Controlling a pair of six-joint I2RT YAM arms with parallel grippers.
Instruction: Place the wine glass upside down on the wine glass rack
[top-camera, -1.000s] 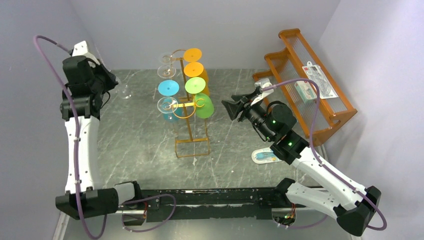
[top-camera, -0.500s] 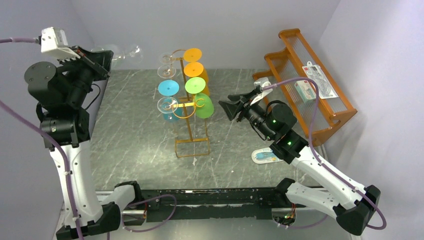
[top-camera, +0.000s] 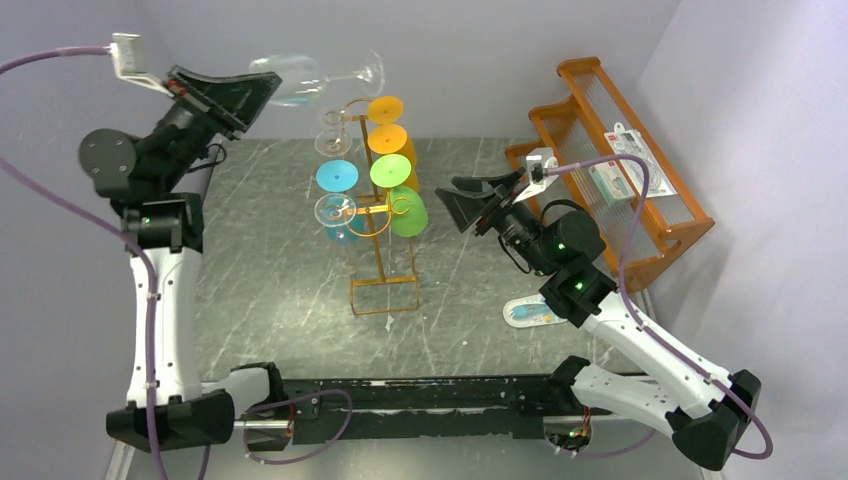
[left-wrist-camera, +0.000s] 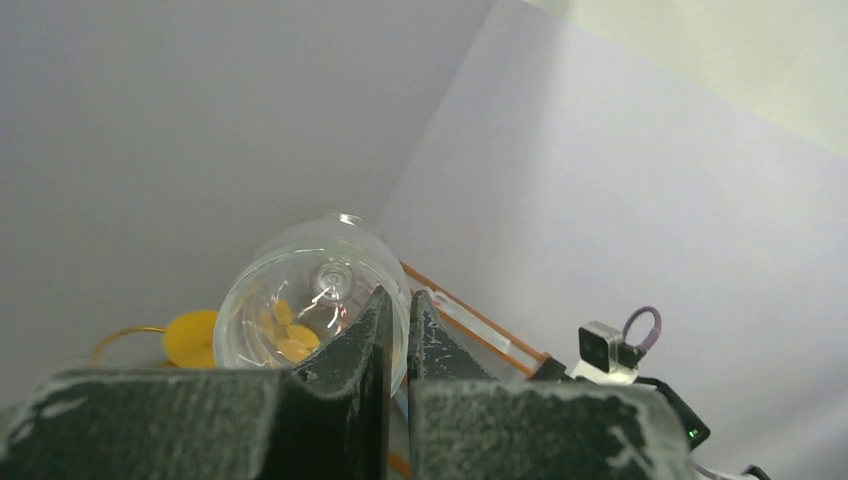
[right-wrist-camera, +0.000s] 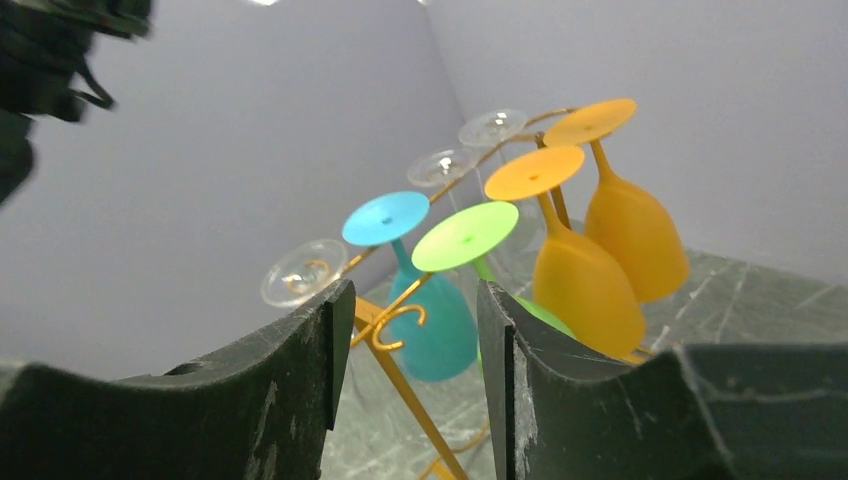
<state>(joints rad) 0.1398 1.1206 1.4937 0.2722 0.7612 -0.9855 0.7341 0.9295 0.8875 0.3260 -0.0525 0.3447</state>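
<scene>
A clear wine glass (top-camera: 318, 77) lies nearly level in the air, high at the back left, its foot pointing right above the top of the wine glass rack (top-camera: 381, 250). My left gripper (top-camera: 264, 90) is shut on the rim of its bowl. In the left wrist view the bowl (left-wrist-camera: 290, 300) sits just left of the closed left gripper (left-wrist-camera: 398, 312), the glass wall pinched between the fingers. The thin golden rack carries several glasses hanging upside down: orange, green, blue and clear. My right gripper (top-camera: 462, 206) stands open and empty just right of the rack; it (right-wrist-camera: 410, 330) faces a bare hook (right-wrist-camera: 398, 322).
An orange stepped shelf (top-camera: 570, 105) holding small packets stands at the back right, behind the right arm. A small white and blue item (top-camera: 528, 312) lies on the marble table near the right arm's wrist. Walls close in on the left, back and right.
My left arm has lifted the clear glass higher at the back left and swung it up and right, tipping it level near the rack's top. The right gripper rose slightly.
</scene>
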